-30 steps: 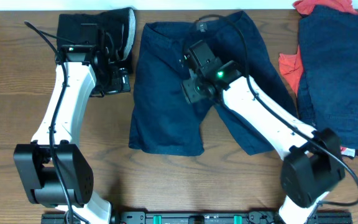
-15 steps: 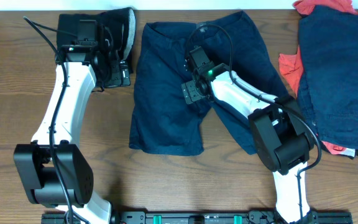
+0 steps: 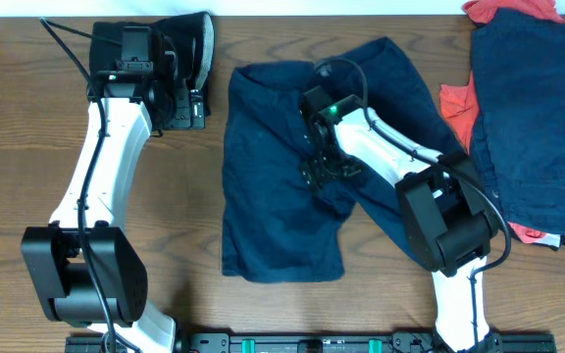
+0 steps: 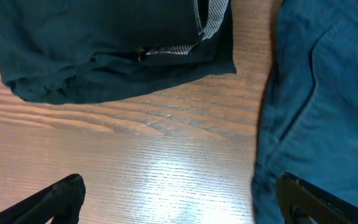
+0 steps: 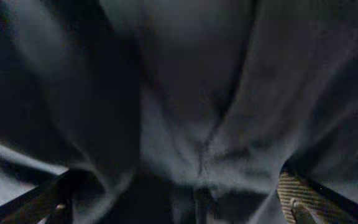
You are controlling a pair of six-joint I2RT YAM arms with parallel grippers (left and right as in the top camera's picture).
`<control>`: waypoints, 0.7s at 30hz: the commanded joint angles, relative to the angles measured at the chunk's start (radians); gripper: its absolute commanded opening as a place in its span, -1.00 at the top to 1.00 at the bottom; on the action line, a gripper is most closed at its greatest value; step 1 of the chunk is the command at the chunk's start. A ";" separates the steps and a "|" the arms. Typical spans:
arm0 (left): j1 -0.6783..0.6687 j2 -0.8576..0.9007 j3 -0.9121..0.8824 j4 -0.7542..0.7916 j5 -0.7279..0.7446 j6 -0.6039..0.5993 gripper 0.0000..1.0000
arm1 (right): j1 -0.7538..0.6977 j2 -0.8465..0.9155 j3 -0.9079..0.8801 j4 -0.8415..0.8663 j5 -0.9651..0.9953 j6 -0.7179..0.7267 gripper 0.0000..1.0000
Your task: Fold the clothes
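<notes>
A brown wooden table (image 3: 8, 147) carries everything. The largest garment is a pair of dark navy shorts (image 3: 273, 196) lying open and flat at the middle, waistband toward the far edge, one leg reaching toward the near edge and the other running under the right arm (image 3: 400, 157). On the right side lies a navy pile (image 3: 538, 118) of folded cloth, with red-orange pieces (image 3: 456, 108) showing at its left edge and its far corner. The left arm (image 3: 96, 186) stretches up the left side of the table to a black piece (image 3: 192, 39) with a grey band (image 4: 210, 18), folded at the far left corner, well apart from the pile and just beside the shorts. The left gripper (image 4: 179, 199) hangs above bare wood between the black piece and the shorts' edge, its fingers spread wide with nothing between them. The right gripper (image 5: 176, 202) sits low over the crotch of the shorts, its fingers standing wide apart at either side of rumpled navy fabric; whether they touch the cloth cannot be told.
</notes>
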 commanded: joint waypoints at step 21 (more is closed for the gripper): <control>-0.095 0.268 0.025 0.397 0.187 0.312 -0.97 | -0.135 -0.470 0.015 0.086 -0.120 -0.157 -0.98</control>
